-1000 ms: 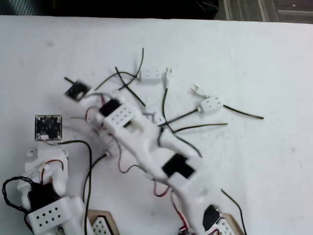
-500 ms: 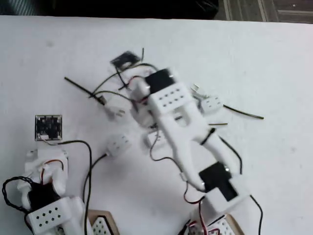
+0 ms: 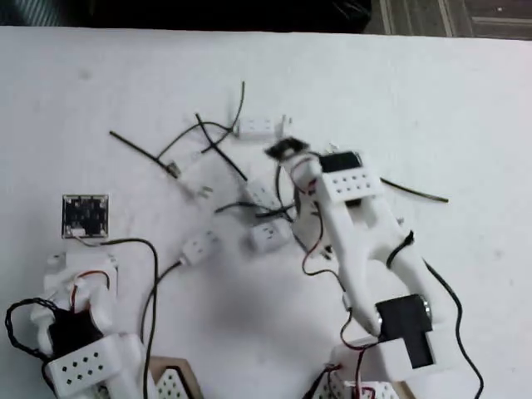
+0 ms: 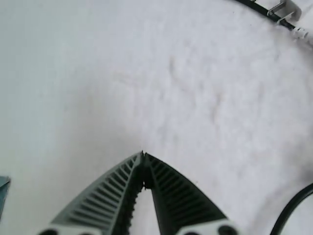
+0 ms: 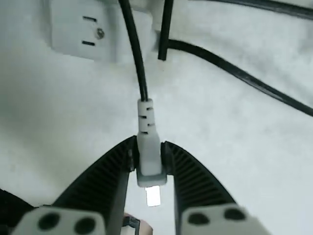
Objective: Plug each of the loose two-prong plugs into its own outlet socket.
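My right gripper (image 5: 148,149) is shut on a white two-prong plug (image 5: 146,142); its black cord (image 5: 133,54) runs away toward a white outlet socket (image 5: 83,34) lying on the table. From above, the right arm (image 3: 353,199) reaches to the middle of the table, among several white sockets (image 3: 270,235) and black cords. Two loose plugs (image 3: 173,170) (image 3: 202,191) lie left of it. My left gripper (image 4: 143,157) is shut with nothing in it, just over bare white table, with a plug's metal prongs (image 4: 285,8) farther off. The left arm (image 3: 79,324) sits folded at the near left corner.
More sockets lie at the back (image 3: 255,126) and left of centre (image 3: 199,243). Black cords (image 3: 133,145) cross the middle of the table. A small black board (image 3: 84,214) stands over the left arm. The table's far edge (image 3: 266,32) borders a dark floor.
The right arm has swung from left of centre across to right of centre. Loose sockets, plugs and cords in the middle stayed in place as it passed. The left arm stayed put.
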